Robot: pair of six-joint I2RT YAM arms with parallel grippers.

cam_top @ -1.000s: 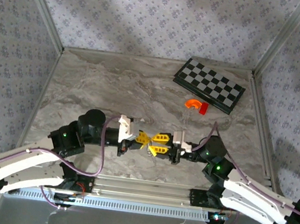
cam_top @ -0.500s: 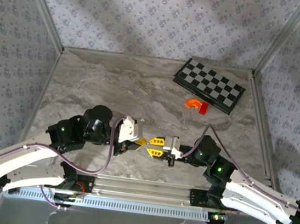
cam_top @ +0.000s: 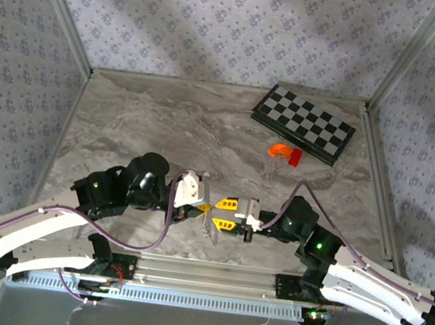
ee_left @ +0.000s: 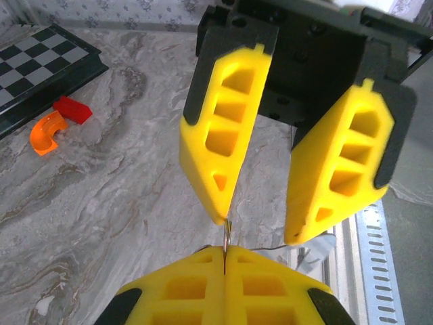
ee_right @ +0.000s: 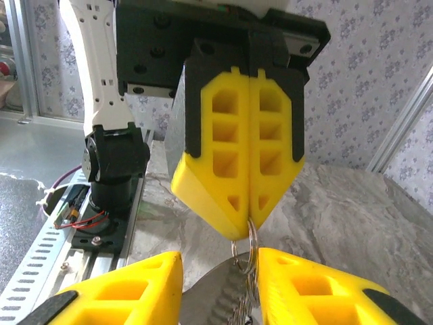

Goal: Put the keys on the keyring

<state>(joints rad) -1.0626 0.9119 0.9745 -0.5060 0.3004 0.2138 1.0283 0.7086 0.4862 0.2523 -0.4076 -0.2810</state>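
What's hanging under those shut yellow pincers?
A thin silvery keyring hangs from the left gripper, between the right gripper's open fingers. Its top is hidden between the shut pads; what dangles below is cut off.

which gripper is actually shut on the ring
The left gripper: its yellow fingers are pressed together on the keyring, while the right gripper has its fingers spread apart.

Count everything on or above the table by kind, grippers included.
Grippers: 2 (left gripper, right gripper)
Keyring: 1 (keyring, clamped in the left gripper)
Chessboard: 1 (chessboard)
Plastic pieces: 2 (orange curved piece, red block)
Total: 6
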